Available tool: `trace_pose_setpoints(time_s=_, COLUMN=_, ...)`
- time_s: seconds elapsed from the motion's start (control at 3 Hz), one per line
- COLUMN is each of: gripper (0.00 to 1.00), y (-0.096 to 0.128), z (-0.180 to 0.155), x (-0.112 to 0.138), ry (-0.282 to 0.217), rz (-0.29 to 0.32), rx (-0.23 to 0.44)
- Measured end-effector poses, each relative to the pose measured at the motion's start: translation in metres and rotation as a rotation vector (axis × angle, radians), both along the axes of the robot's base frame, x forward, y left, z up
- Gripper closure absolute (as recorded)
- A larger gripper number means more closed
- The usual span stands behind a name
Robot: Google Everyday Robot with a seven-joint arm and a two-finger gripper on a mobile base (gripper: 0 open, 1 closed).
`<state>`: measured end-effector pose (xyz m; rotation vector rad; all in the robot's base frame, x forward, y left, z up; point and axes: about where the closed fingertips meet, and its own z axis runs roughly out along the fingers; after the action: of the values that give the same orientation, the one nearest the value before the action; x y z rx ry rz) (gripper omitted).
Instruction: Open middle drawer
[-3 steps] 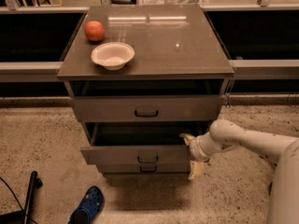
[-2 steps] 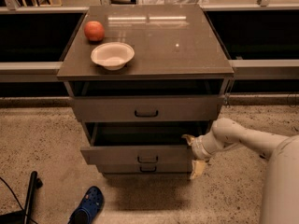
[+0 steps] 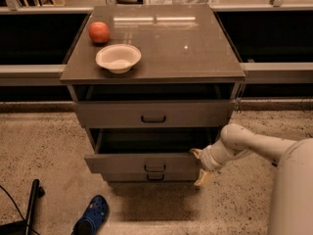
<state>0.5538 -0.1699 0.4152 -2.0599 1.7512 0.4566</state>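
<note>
The middle drawer (image 3: 122, 163) stands pulled out from the cabinet (image 3: 171, 43), toward 6 o'clock. The gripper (image 3: 199, 166) sits at the drawer front's 3 o'clock end, its fingers spread apart.

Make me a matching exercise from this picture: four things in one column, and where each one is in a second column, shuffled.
Things
1. apple
2. white bowl
3. gripper
4. blue shoe

Places
A. on the floor, near the lower left of the picture
B. at the right end of the front of the middle drawer
C. near the back left corner of the cabinet top
D. on the cabinet top, just in front of the apple

Pairs: 1-C, 2-D, 3-B, 4-A
</note>
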Motion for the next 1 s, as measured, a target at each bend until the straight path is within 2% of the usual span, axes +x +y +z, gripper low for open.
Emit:
trace_pose_setpoints(time_s=0.33, gripper=0.42, y=0.001, z=0.003, x=0.000, ry=0.001, rz=0.003, rx=-0.001)
trace_pose_setpoints(time_s=0.67, gripper=0.47, y=0.001, z=0.009, x=0.001, ry=0.001, rz=0.003, rx=-0.001)
trace_pose_setpoints(time_s=1.0, gripper=0.47, y=0.001, z=0.016, x=0.002, ry=0.001, rz=0.003, rx=-0.001)
